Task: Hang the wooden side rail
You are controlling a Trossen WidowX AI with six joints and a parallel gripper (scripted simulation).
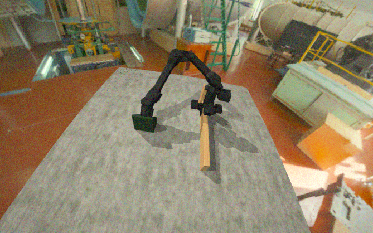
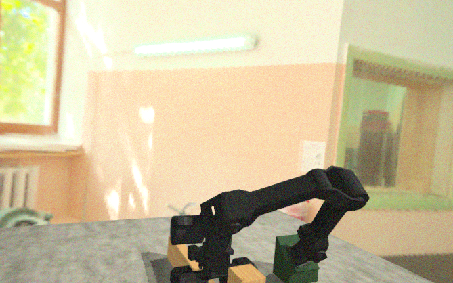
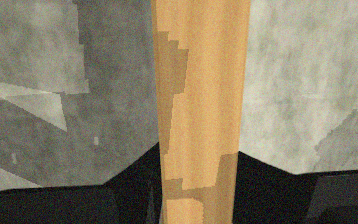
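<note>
A long wooden rail (image 1: 204, 141) (image 3: 205, 100) runs toward the near side of the top view. My gripper (image 1: 204, 111) (image 3: 186, 145) is shut on it, with one finger on each side. More wood (image 1: 203, 92) shows behind the gripper in that view. The exterior view shows a length of wood (image 2: 179, 254) beyond the gripper and a block-like wooden end (image 2: 245, 275) in front of it. I cannot tell which of these parts belongs to the rail and which to the headboard post. The steel hooks, the slot and the pins are not visible.
The grey table (image 1: 95, 188) (image 2: 62, 249) carries everything. The arm's base is beside a dark green block (image 1: 144, 123) (image 2: 286, 258), at the left in the top view. The arm arches from there over the wood and casts shadows on the table.
</note>
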